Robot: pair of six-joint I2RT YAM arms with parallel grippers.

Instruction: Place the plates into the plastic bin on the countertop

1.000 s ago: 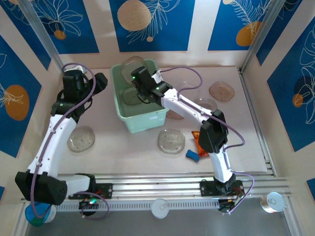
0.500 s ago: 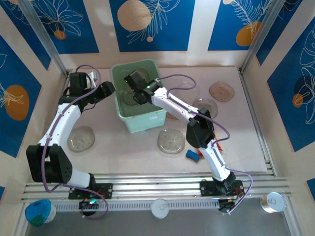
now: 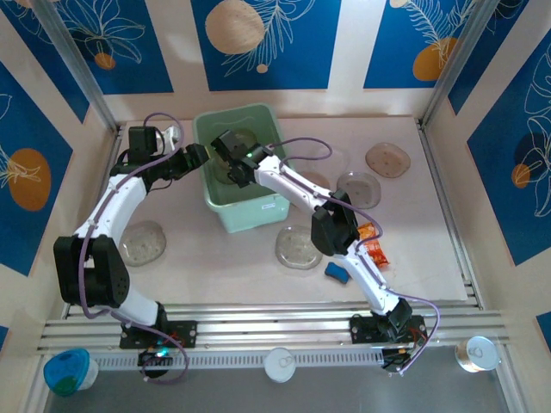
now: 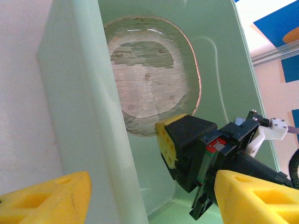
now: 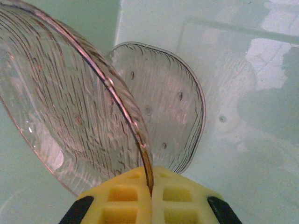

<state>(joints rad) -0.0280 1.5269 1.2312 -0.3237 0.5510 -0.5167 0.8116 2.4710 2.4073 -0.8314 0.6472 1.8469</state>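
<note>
Over the last second the right gripper has been lowered from above the rim to deep inside the bin, and the held plate, which stood above the rim, has been brought down with it. In the right wrist view the fingers are seen pinched tight on the rim of that plate, which is tilted on edge over a second plate already lying on the bin floor. The left gripper has been swung in from the far left corner and is now set at the bin's left wall. In the left wrist view its fingers are spread wide with the bin wall, a plate and the right gripper seen between them.

The placing of this plate is judged nearly done: only a release is wanted. At least four loose plates are left on the countertop, so much of the task remains
</note>
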